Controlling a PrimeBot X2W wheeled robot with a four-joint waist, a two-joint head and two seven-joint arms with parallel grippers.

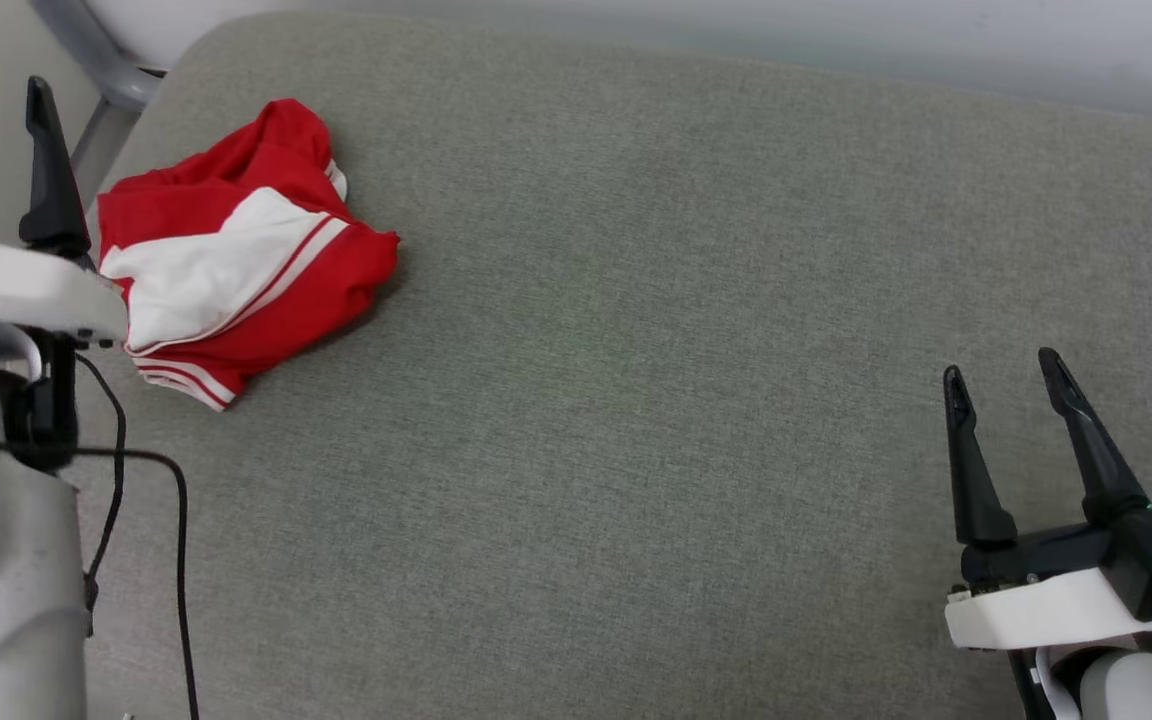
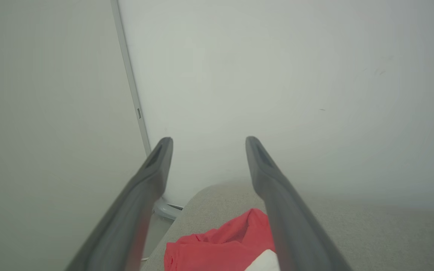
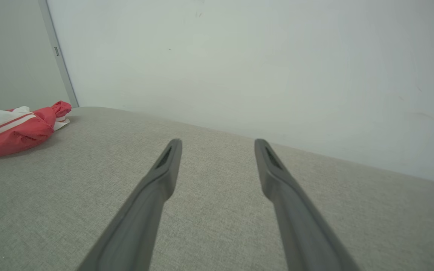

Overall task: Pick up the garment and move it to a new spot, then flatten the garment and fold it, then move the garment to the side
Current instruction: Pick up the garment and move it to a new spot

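A: Position of the red jersey garment (image 1: 236, 260) with the white sleeve panel and striped trim?
B: Bunched in a heap at the far left corner of the grey woven-fabric tabletop (image 1: 636, 420), close to its rounded edge. White panel uppermost, striped trim on the side toward the robot. Neither spread nor folded.
A: Left gripper (image 2: 208, 141)?
B: Two long dark fingers spread wide, nothing between them. It sits just beside the heap at the tabletop's left edge. In its wrist view the red cloth lies low between the fingers, with the pale wall (image 2: 277, 75) beyond.
A: Right gripper (image 1: 1001, 365)?
B: Released too, fingers parted, empty. Over bare fabric at the near right, well apart from the garment.
A: Anything else?
B: Thin black cable (image 1: 179, 520) looping by the left arm's pale housing. Grey metal tube (image 1: 101, 70) past the tabletop's corner.
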